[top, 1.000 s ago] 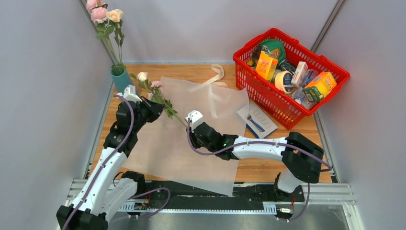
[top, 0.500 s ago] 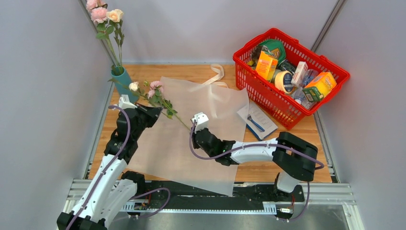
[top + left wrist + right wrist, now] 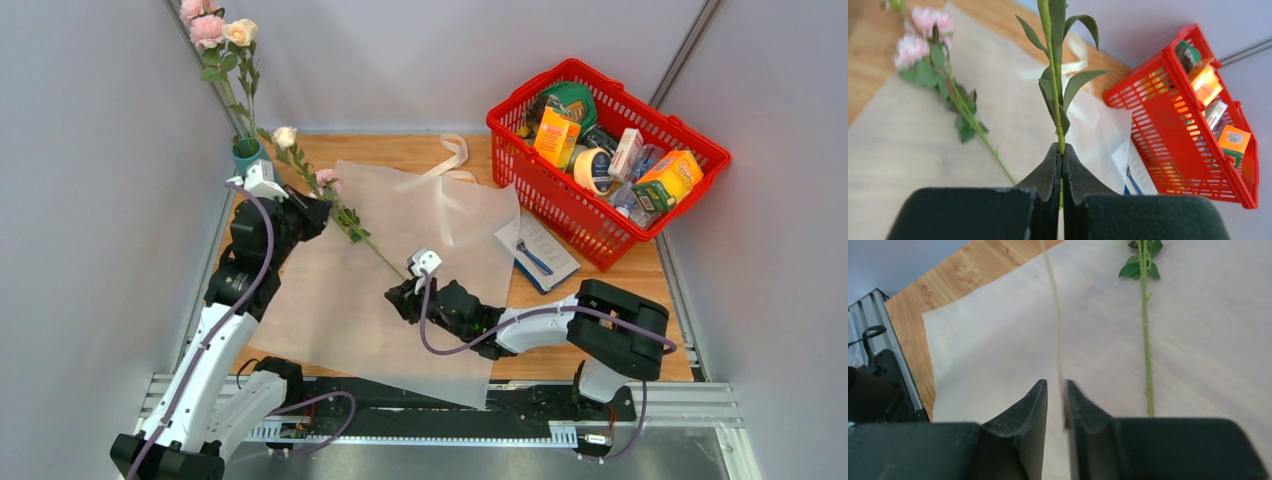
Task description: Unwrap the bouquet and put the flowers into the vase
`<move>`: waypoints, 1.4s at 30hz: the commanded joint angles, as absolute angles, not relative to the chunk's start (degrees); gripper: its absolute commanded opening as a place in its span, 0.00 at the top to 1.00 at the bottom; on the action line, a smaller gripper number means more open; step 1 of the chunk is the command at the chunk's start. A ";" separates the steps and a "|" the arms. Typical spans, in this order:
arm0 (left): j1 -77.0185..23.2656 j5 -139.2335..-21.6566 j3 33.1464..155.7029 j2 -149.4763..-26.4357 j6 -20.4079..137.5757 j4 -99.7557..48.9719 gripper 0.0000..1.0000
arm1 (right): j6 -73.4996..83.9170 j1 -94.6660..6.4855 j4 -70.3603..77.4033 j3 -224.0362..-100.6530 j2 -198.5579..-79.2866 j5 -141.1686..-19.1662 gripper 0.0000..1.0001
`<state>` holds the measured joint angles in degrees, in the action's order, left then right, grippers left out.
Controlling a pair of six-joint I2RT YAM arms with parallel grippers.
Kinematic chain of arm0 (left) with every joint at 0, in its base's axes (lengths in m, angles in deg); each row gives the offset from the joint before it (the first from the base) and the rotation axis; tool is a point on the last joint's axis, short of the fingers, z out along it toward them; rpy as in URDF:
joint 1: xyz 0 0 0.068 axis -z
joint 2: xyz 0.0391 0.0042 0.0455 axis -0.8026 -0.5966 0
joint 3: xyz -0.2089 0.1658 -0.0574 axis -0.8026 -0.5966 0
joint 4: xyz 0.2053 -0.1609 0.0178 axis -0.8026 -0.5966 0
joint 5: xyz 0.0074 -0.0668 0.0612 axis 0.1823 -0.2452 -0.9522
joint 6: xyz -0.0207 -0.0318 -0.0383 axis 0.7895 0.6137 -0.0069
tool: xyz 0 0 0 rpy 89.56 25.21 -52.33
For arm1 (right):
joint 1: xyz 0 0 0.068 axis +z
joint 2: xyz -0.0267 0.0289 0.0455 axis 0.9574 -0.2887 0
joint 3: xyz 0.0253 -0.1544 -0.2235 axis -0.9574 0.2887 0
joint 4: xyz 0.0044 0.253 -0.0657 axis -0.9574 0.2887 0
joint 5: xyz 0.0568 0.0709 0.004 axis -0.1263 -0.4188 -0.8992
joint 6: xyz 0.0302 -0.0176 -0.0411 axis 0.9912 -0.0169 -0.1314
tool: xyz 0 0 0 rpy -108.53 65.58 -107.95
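The bouquet is undone: its white translucent paper (image 3: 330, 310) lies flat on the table and the cream ribbon (image 3: 455, 155) rests at its far edge. The teal vase (image 3: 247, 157) at the far left holds pink and cream flowers (image 3: 210, 28). My left gripper (image 3: 308, 215) (image 3: 1061, 147) is shut on the green stem (image 3: 1050, 50) of a cream rose (image 3: 285, 135), raised close beside the vase. Pink roses (image 3: 328, 180) (image 3: 923, 30) lie on the paper, their stem (image 3: 1146, 340) just beyond my right gripper (image 3: 397, 298) (image 3: 1055, 385). Its jaws stand slightly parted, gripping nothing, with a pale thin strand along one finger.
A red basket (image 3: 600, 150) (image 3: 1188, 115) full of packaged goods stands at the far right. A white booklet with a blue pen (image 3: 540, 250) lies between the basket and the paper. Grey walls close in the left, back and right sides.
My left gripper has carried the cream rose up and left toward the vase. My right gripper has drawn back toward the near edge, off the pink roses' stem, with its jaws about as wide as before.
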<state>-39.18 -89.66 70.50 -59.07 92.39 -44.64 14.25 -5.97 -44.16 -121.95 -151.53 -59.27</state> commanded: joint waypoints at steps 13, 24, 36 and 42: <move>-39.75 -105.03 85.62 -63.26 47.11 -22.15 1.00 | 18.61 -6.16 -20.64 -124.24 -128.34 -56.27 0.00; -45.45 -116.58 100.30 -78.90 28.81 -15.72 1.00 | 18.96 -6.16 -15.97 -121.60 -117.62 -52.84 0.00; -52.58 -109.89 101.01 -85.32 27.84 -8.96 1.00 | 17.55 -6.33 -15.62 -121.08 -113.92 -50.99 0.00; -53.02 -107.87 101.80 -89.18 28.64 -6.93 1.00 | 17.11 -6.33 -15.53 -121.69 -114.18 -50.90 0.00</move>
<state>-52.71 -110.33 100.73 -87.49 29.75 -11.81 17.81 -6.04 -15.03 -121.23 -115.03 -51.60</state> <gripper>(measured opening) 0.008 0.998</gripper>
